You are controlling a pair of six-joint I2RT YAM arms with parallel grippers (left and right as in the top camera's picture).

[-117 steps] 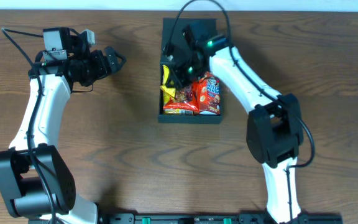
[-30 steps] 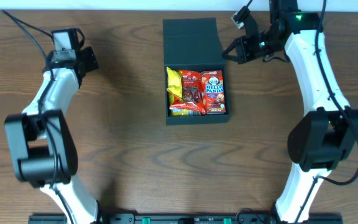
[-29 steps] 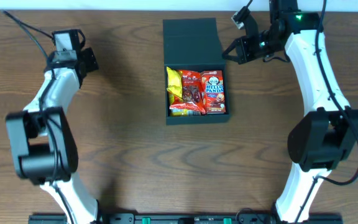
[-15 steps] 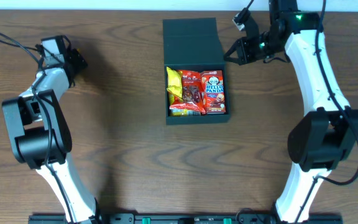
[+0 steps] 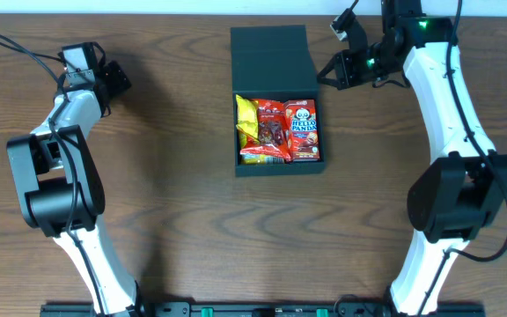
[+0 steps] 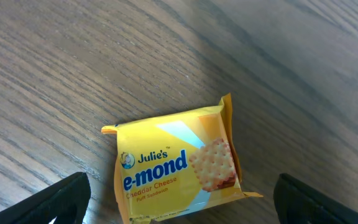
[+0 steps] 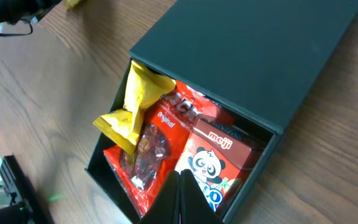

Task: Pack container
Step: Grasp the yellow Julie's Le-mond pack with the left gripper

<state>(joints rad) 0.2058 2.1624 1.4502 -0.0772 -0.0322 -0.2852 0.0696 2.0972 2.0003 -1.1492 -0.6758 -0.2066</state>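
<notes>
Now, overhead, step: likely fetching one more snack. The left gripper (image 5: pixel 114 78) hovers at the table's 10 o'clock, well apart from the box.
Overhead, container: the matte black, roughly square, shallow cardboard container (image 5: pixel 269 55) sits mid-table toward 12 o'clock. Its hinged flap lid lies flat open on the 12 o'clock side.
Overhead, contents: a crumpled yellow foil packet (image 5: pixel 246 119) lies at the tray's 9 o'clock, a glossy red plastic packet (image 5: pixel 269 134) in the middle, and a red-and-blue panda biscuit carton (image 5: pixel 303 130) at 3 o'clock.
Overhead, right gripper: the right gripper (image 5: pixel 324 74) rests near the lid's 3 o'clock edge, fingers pressed together, holding nothing.
Left wrist, target: a flat yellow cheddar cracker packet (image 6: pixel 178 169) lies on the brown wood-grain table (image 6: pixel 73 74), untouched, between widely parted fingertips showing at 7 and 5 o'clock.
Left wrist, next move: probably descend astride the packet, close on it, then carry it toward 3 o'clock.
Right wrist, container: the walls stand upright, the lid's inside is plain black, and the tray looks nearly full.
Right wrist, afterwards: folding the lid over seems to remain.
</notes>
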